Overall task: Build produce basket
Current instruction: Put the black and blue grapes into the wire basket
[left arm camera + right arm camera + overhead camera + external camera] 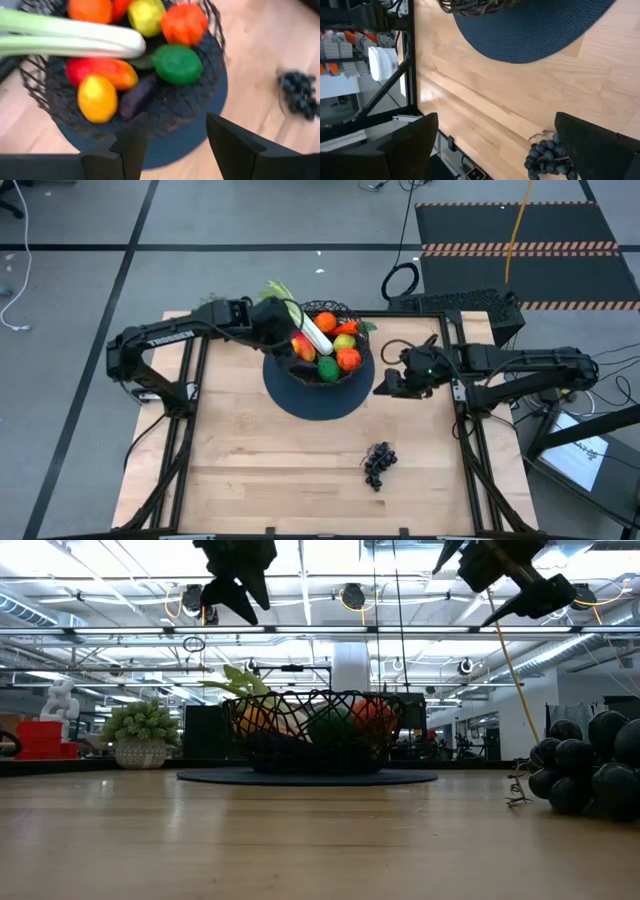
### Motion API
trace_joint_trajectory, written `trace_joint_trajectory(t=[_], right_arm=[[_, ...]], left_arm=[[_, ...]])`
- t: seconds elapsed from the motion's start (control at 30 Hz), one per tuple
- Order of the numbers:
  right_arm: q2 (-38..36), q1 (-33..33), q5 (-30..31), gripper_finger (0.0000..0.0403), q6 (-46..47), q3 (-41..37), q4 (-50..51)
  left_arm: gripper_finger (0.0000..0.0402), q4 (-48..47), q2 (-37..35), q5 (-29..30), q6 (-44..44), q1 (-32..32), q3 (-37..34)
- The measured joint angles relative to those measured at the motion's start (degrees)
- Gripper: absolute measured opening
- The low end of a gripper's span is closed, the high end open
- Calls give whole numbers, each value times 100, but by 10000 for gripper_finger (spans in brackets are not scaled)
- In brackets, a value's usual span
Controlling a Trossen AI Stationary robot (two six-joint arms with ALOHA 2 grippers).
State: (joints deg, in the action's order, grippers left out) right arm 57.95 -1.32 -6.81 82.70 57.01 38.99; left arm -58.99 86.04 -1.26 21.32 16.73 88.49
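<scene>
Left claw [172, 142] hovers spread and empty over the produce-filled basket [322, 365]; right claw [495, 145], spread wide, hangs above the bench [280, 470] near the grapes [379, 464].

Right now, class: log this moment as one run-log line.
left gripper: open, empty, above basket | right gripper: open, empty, moving beside mat | grapes: on table, outside basket

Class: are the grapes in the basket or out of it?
Out. The grapes lie on the bare table, apart from the basket and its mat.
</scene>
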Motion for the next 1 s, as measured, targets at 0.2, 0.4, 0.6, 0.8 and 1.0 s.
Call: trace_joint_trajectory(t=[0.2,0.4,0.6,0.8,1.0], right_arm=[[82,495,248,393,-175,0,4],[423,942,232,393,643,0,35],[823,1456,234,393,1081,0,85],[1164,1505,224,393,287,0,278],[1558,1150,-327,375,-2419,0,-169]], left_arm=[[185,-294,2,0,55,-586,0],[173,-310,2,44,208,-1210,0],[164,-216,4,235,491,-1702,0],[165,153,7,623,686,-1960,0],[165,412,7,693,469,-1944,0]])
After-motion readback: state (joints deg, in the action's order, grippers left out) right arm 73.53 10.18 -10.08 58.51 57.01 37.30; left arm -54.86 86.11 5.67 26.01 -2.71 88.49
